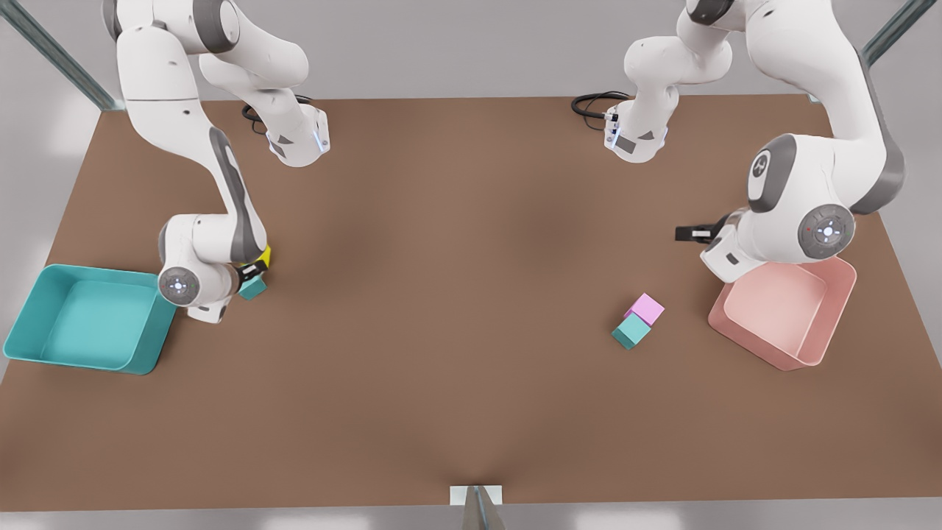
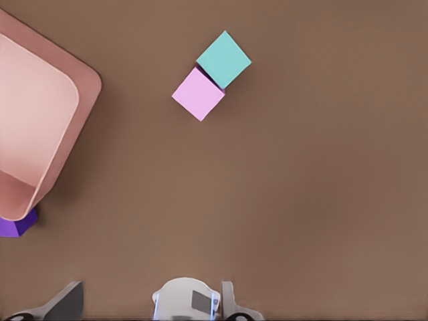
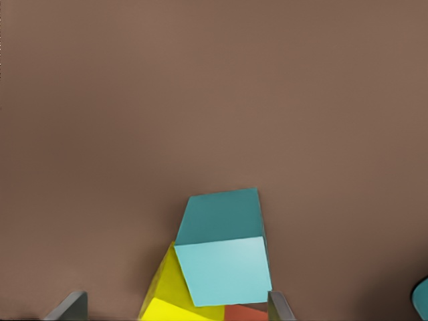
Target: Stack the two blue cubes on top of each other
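One blue cube [image 1: 252, 287] [image 3: 224, 267] sits at the front view's left, beside a yellow cube [image 1: 266, 255] [image 3: 160, 291]. My right gripper [image 1: 249, 277] [image 3: 174, 309] hangs low over it, open, with the cube between the fingers and close to one fingertip [image 3: 279, 306]. The other blue cube [image 1: 631, 330] [image 2: 224, 59] rests on the table at the front view's right, touching a pink cube [image 1: 647, 308] [image 2: 198, 93]. My left gripper [image 1: 681, 234] [image 2: 150, 309] waits above the pink bin's side, open and holding nothing.
A teal bin [image 1: 29, 313] stands at the front view's left edge, a pink bin [image 1: 791, 357] [image 2: 83, 87] at its right. A purple cube [image 2: 17, 226] peeks from beside the pink bin. A red-orange cube [image 3: 244, 313] lies under the right gripper.
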`<state>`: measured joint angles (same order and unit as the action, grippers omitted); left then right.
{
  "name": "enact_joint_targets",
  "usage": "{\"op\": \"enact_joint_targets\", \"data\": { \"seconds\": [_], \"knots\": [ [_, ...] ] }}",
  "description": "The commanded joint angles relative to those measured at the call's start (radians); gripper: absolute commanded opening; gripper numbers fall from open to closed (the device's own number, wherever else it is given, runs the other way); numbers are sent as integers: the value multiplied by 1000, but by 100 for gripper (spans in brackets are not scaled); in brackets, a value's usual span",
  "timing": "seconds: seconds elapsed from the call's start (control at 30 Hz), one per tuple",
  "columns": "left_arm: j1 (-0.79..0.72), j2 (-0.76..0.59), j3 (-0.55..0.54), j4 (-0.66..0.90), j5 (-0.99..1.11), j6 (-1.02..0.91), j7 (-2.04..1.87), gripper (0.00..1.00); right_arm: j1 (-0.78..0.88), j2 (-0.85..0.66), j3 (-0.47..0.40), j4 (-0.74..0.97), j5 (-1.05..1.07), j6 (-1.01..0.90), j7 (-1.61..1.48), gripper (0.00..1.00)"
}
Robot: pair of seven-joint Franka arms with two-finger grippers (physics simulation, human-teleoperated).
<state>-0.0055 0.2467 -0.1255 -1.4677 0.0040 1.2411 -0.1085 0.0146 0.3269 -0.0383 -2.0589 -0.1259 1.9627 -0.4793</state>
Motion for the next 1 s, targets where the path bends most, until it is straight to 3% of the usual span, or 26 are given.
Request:
{"op": "enact_joint_targets", "data": {
  "seconds": [0.0, 0.97],
  "knots": [
    [1, 11, 0, 1, 2, -54, -8, 100, 1, 9, 0, -13, 0, 18, -473, 100],
    [-7, 14, -3, 4, 2, -60, -5, 100, -59, 96, -5, 2, 12, 111, -460, 100]
  ]
}}
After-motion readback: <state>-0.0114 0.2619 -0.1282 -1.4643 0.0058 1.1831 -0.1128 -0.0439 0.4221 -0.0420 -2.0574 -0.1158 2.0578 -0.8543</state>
